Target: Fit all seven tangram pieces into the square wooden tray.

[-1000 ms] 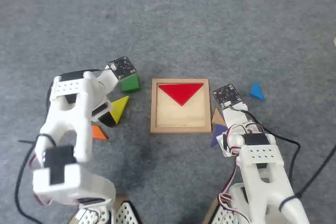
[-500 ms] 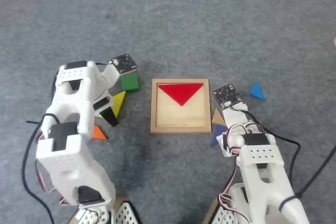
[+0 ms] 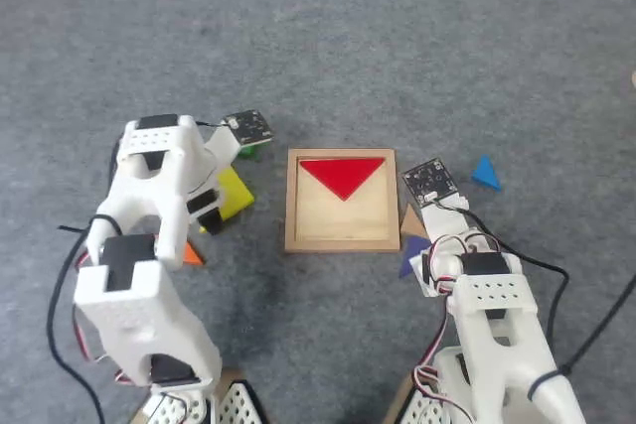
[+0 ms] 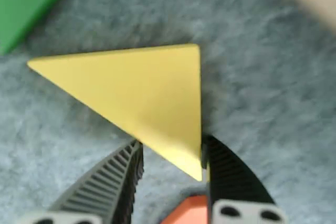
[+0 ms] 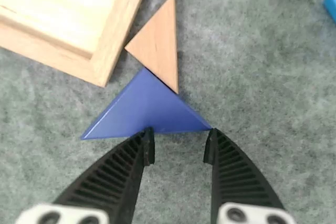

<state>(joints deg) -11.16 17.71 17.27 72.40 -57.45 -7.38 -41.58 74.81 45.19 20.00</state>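
Listing stock, seven pieces in all.

- Yellow triangle (image 4: 147,87), one: a sharp corner sits between the left gripper's (image 4: 170,148) fingers. They are parted only as far as that corner, and each fingertip meets an edge, so it looks pinched.
- Green piece (image 4: 23,3), one: well beyond those fingertips.
- Orange piece (image 4: 189,211), one: back between the finger roots.
- Dark blue triangle (image 5: 144,108), one: its long edge lies just past the right gripper's (image 5: 179,135) fingertips. Those fingers are moderately spread and hold nothing.
- Tan triangle (image 5: 160,51), one: beyond the blue, touching it.
- Light blue triangle (image 3: 485,173), one: well apart from either set of fingers.
- Red triangle (image 3: 343,174), one: already lying in the tray.
- Square wooden tray (image 3: 291,208), one: beyond the right fingertips, beside the tan piece.

Handling, judged: flat, stiff, light pieces with smooth faces. A tapering corner may wedge out under squeeze, so a hold across a broader span of the edges seems safer.
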